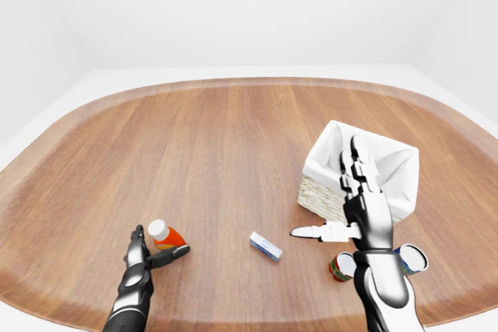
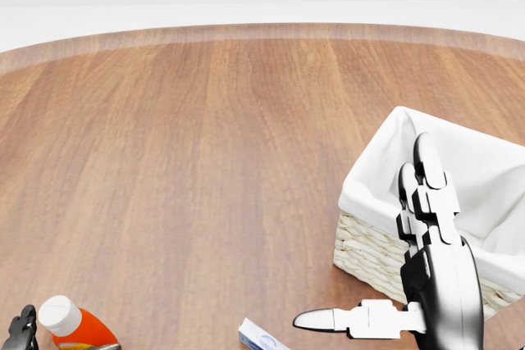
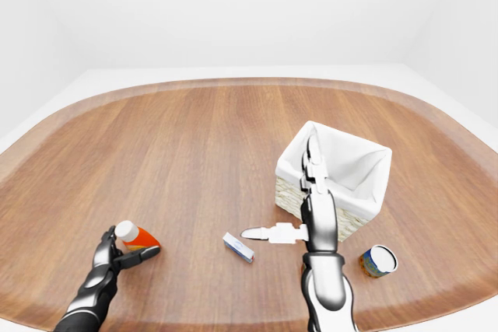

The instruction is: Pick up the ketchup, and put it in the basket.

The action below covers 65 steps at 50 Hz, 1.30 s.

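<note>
The ketchup [image 1: 165, 235] is a red-orange bottle with a white cap, lying on the wooden table at the lower left of the left-eye view. My left hand [image 1: 154, 249] is open about it: the fingers [image 1: 138, 242] stand left of the cap and the thumb lies under the bottle's body. The wicker basket [image 1: 314, 192] with a white cloth liner sits at the right. My right hand [image 1: 352, 209] hangs open at the basket's near side, fingers upright, thumb pointing left, holding nothing.
A small blue-and-white box [image 1: 265, 246] lies between the ketchup and the basket. A red can [image 1: 340, 267] and a blue can [image 1: 409, 258] lie below the basket by my right forearm. The table's rounded edge [image 1: 47, 301] runs close behind my left arm.
</note>
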Tool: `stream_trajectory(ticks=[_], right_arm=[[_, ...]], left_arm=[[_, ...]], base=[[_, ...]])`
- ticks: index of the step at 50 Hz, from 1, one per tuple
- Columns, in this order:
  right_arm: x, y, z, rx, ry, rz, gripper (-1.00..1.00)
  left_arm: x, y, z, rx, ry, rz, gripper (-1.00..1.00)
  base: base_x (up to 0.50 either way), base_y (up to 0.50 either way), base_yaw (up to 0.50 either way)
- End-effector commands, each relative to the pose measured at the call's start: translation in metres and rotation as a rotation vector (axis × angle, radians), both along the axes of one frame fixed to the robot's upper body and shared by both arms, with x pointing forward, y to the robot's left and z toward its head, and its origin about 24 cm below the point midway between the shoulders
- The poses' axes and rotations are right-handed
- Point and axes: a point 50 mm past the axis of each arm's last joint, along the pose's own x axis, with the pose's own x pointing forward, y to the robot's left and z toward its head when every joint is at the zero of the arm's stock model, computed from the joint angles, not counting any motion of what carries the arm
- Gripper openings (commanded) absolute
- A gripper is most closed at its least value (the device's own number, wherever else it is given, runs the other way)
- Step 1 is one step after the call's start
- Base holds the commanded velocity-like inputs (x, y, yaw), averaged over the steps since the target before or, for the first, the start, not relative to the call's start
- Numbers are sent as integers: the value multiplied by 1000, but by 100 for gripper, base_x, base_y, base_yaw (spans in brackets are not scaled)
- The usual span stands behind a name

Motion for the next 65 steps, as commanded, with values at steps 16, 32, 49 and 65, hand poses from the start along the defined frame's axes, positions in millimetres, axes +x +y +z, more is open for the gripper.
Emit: stream_trajectory(ticks=[16, 32, 49, 65], right_arm=[[-1, -2, 3, 5, -14, -3, 100], [-2, -2, 5, 8, -21, -2, 100], [-2, 0, 3, 6, -13, 3, 100], [-3, 1, 3, 4, -11, 10, 100]], left_arm=[[-48, -10, -37, -82, 204, 40, -93], [-49, -12, -39, -70, 230, 37, -87], [-20, -14, -1, 29, -35, -15, -95], [6, -30, 67, 130, -384, -58, -94]], base=[[0, 0, 0], [0, 0, 0], [0, 0, 0], [0, 0, 0]])
